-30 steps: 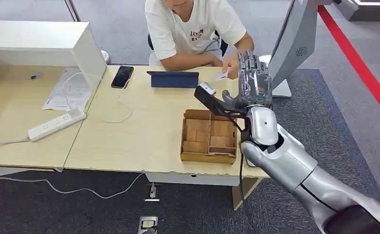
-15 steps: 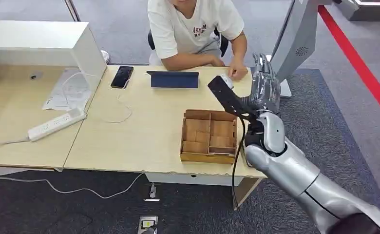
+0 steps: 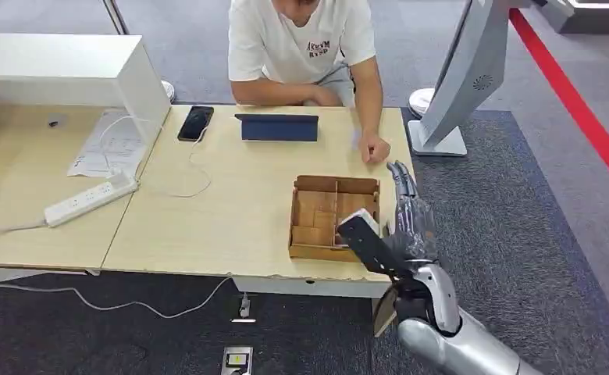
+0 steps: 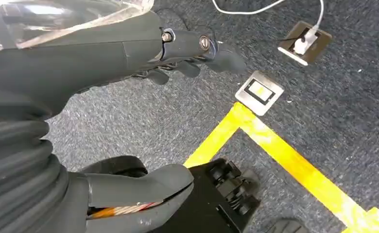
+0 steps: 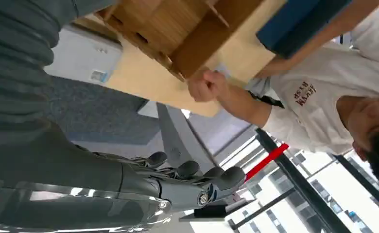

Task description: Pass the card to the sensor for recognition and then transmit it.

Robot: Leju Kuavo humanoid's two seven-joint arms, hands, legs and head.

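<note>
Lowered and drawn back since the earlier frames, the silver right hand (image 3: 407, 215) now hangs off the near right corner of the pale wooden table (image 3: 231, 211), just beside the compartmented brown cardboard box (image 3: 334, 219); the seated person's fist (image 3: 375, 148), which was back by the far edge, now rests on the tabletop beyond that box. Fingers extended and slightly apart, the right hand holds nothing. A pale card can faintly be made out on the tabletop beside the person's forearm; it lies ahead of the right hand, the nearer one. The dark grey left hand (image 4: 187, 60) hangs toward the carpet, fingers extended, empty.
</note>
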